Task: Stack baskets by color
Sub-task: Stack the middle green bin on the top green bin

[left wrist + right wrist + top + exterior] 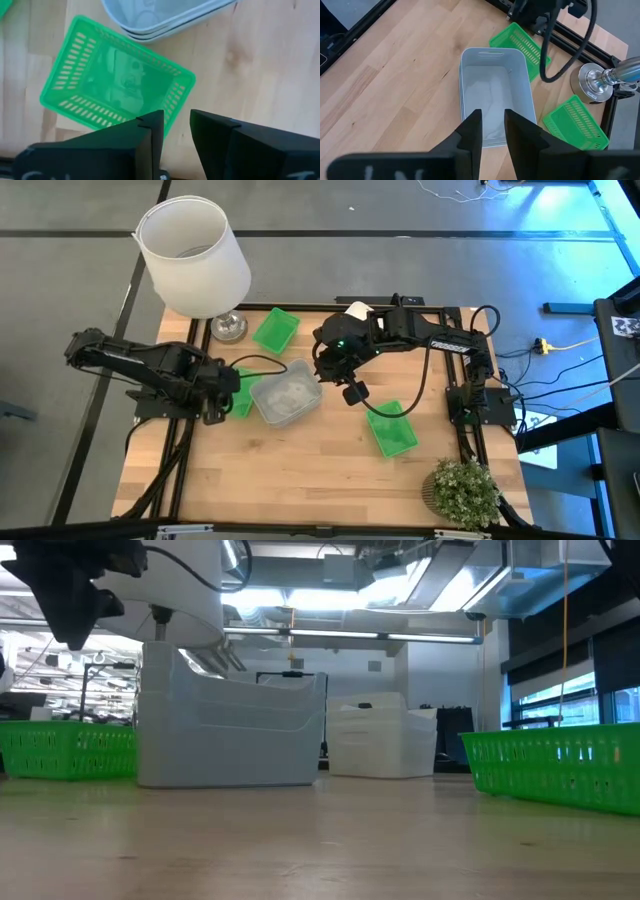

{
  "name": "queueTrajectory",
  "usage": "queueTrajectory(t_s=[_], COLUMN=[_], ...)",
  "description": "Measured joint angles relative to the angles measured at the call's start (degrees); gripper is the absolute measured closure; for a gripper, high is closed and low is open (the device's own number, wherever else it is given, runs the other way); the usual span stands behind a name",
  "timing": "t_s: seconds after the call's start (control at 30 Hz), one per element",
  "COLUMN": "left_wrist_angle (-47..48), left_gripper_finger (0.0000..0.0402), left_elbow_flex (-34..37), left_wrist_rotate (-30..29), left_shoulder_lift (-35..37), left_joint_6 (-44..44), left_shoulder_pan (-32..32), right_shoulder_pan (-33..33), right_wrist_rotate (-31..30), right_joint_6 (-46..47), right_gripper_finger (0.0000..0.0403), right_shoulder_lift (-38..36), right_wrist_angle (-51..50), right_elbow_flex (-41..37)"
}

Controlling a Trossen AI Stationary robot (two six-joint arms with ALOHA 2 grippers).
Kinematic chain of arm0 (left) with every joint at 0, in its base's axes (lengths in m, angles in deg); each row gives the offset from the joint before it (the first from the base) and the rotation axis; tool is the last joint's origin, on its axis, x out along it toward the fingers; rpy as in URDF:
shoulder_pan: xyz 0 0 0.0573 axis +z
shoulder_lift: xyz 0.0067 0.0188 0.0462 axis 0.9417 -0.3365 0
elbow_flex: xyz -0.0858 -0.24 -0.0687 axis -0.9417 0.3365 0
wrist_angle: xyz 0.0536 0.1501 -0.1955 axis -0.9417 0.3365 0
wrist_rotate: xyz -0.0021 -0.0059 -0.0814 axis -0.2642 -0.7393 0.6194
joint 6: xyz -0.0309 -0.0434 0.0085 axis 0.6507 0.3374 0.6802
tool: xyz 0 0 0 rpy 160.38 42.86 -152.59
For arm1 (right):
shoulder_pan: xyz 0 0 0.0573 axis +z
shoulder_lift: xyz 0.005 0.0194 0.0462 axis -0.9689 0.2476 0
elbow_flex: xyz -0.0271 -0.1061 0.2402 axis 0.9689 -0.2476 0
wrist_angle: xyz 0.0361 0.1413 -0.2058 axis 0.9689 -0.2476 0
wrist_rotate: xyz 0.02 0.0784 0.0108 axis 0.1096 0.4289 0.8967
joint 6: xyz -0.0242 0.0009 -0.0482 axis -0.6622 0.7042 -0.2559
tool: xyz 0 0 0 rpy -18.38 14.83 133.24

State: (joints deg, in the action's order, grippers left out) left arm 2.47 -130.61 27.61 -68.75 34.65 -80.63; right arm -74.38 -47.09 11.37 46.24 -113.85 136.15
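Left gripper (176, 131) low, jaws slightly parted and empty; right gripper (493, 131) raised, jaws narrowly apart.

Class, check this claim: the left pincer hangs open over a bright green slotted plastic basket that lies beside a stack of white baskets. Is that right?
That is right. The stack is white plastic baskets; the left wrist view shows it. The rest holds too: the left pincer hangs open over the bright green slotted plastic basket beside that stack.

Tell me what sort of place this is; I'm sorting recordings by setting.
Probably a robotics lab or workshop: a wooden bench in a black metal frame, loose cables on the floor, and, in the low view, bare ceiling ducts under strip lights.
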Motion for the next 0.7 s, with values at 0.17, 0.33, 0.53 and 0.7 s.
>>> queueTrajectory(t_s=[0.17, 0.33, 0.53, 0.7], left_wrist_angle=[-1.2, -6.1, -13.5, -16.5], left_gripper_finger=[0.0315, 0.0313, 0.0315, 0.0313], left_elbow_flex=[0.1, 5.1, 12.5, 16.3], left_wrist_rotate=[-1.2, -1.6, -1.0, 0.0], left_shoulder_lift=[0.0, 0.0, 0.0, 0.0], left_joint_6=[-5.6, -8.0, -6.7, -5.0], left_shoulder_pan=[-1.9, -4.3, -5.3, -5.4], right_shoulder_pan=[0.0, 0.0, 0.0, 0.0], right_wrist_rotate=[0.0, 0.0, 0.0, 0.0], right_joint_6=[0.0, 0.0, 0.0, 0.0], right_gripper_finger=[0.032, 0.032, 0.032, 0.032], right_shoulder_lift=[0.0, 0.0, 0.0, 0.0], right_wrist_angle=[-0.1, -0.2, -0.5, -0.5], right_elbow_flex=[0.0, 0.0, 0.0, 0.0])
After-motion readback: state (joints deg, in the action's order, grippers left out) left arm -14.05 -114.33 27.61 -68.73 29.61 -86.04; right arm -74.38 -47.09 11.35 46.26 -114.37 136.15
